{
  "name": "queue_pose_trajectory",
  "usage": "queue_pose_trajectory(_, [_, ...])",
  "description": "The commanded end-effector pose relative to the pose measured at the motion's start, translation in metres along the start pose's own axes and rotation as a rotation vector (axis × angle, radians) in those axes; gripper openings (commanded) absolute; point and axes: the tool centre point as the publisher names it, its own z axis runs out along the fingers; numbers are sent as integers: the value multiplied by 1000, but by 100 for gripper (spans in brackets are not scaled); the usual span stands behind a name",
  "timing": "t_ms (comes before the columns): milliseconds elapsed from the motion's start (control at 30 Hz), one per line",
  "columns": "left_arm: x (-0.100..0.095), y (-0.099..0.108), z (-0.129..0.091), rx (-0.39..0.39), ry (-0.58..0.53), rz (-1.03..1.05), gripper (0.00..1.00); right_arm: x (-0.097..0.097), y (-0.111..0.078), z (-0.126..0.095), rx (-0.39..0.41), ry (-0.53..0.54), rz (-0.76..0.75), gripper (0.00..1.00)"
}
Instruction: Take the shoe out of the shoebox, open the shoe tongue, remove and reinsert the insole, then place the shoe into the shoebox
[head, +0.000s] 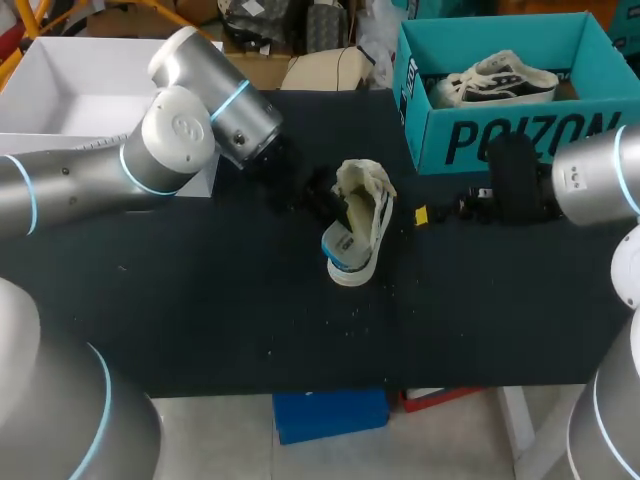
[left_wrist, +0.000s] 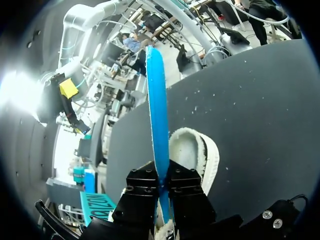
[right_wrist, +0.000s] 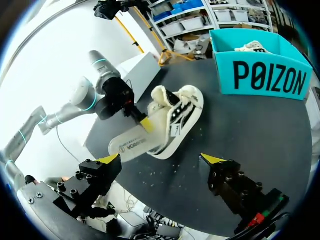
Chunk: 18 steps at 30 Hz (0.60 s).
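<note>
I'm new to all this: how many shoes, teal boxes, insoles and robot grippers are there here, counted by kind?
Shoes: 2 (loose shoe, boxed shoe)
Teal shoebox: 1
Insole: 1, pinched in the left gripper
Grippers: 2 (left gripper, and right gripper, open)
Total: 6

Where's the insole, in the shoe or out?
Mostly out: left gripper shut on insole, held up at the shoe opening; tip inside or not, cannot tell.
</note>
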Motion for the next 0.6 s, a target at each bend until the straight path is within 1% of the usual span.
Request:
queue_pose_trajectory(33, [3, 8, 5, -15, -10, -6, 0, 1, 1, 1, 2, -2, 1, 100])
queue_pose_trajectory(200, [5, 15, 6, -28, -20, -15, 0, 1, 1, 1, 2, -2, 1, 100])
queue_pose_trajectory(300, [3, 14, 6, -36, -20, -17, 0, 1, 1, 1, 2, -2, 1, 100])
queue_pose_trajectory(333, [2, 12, 5, -37, -18, -16, 9, 1, 1, 1, 2, -2, 1, 100])
queue_pose_trajectory(367, [-1, 9, 4, -36, -20, -15, 32, 1, 1, 1, 2, -2, 1, 100])
queue_pose_trajectory(400, [-3, 6, 2, -33, -22, -13, 43, 1, 1, 1, 2, -2, 1, 100])
queue_pose_trajectory(467, [-8, -4, -2, -34, -15, -3, 42, 1, 1, 1, 2, -2, 1, 100])
queue_pose_trajectory(600, [-13, -22, -5, -30, -10, 4, 35, 1, 1, 1, 2, -2, 1, 100])
